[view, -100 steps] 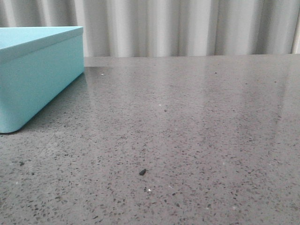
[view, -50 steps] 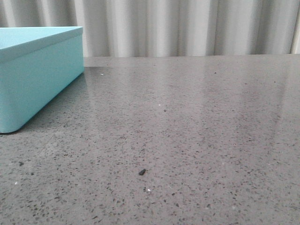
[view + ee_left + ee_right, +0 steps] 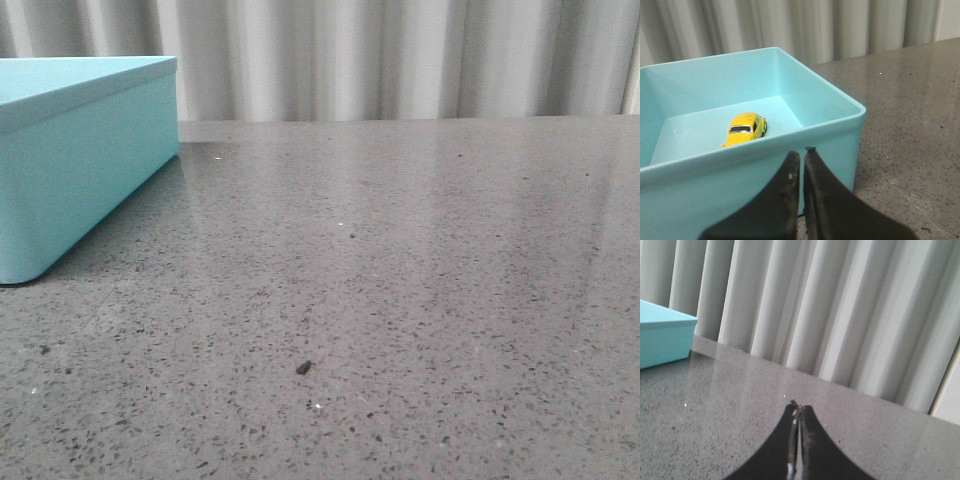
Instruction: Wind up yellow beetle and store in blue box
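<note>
The yellow beetle (image 3: 744, 128) sits on its wheels on the floor of the blue box (image 3: 790, 137), seen in the left wrist view. The blue box also shows at the far left of the front view (image 3: 70, 160) and at the edge of the right wrist view (image 3: 662, 337). My left gripper (image 3: 802, 152) is shut and empty, just outside the box's near wall. My right gripper (image 3: 798, 408) is shut and empty above the bare table, away from the box. Neither gripper shows in the front view.
The grey speckled table (image 3: 400, 280) stretches right of the box. A small dark speck (image 3: 303, 367) lies on it near the front. A pale pleated curtain (image 3: 400, 55) hangs behind the table's far edge.
</note>
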